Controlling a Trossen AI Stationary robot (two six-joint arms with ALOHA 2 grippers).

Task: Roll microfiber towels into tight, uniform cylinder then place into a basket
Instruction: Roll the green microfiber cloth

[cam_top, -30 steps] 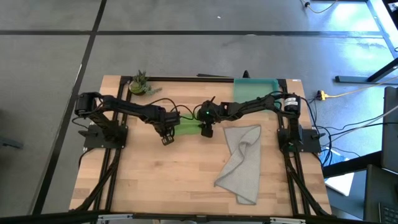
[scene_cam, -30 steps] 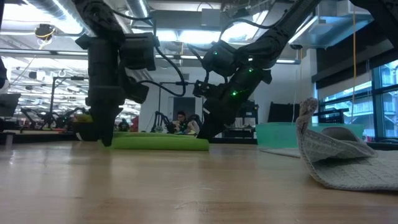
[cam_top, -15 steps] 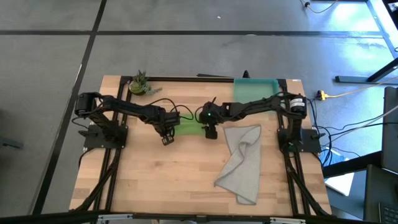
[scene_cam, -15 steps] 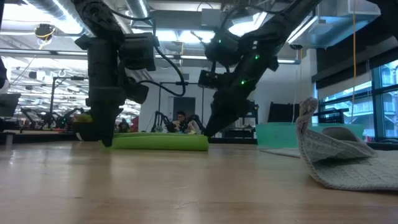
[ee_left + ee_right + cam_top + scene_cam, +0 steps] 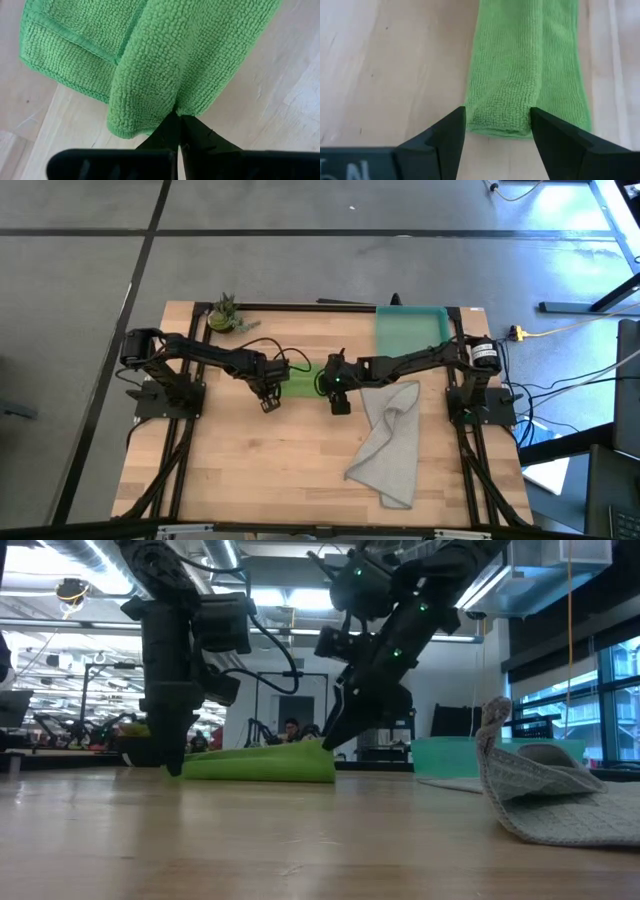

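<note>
Wooden table (image 5: 250, 470): green towel (image 5: 303, 381) lengthwise between grippers; left gripper (image 5: 268, 400) clenched on one end, right gripper (image 5: 339, 402) spread around other end.

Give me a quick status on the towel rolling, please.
Left pincer shut on green towel end. Right pincer open, straddling the other end. Grey towel crumpled beside it, basket behind. Nothing in the way.

Overhead straight down, low level across table (image 5: 300, 480), wrist views close, all sharing green towel (image 5: 303, 380)
</note>
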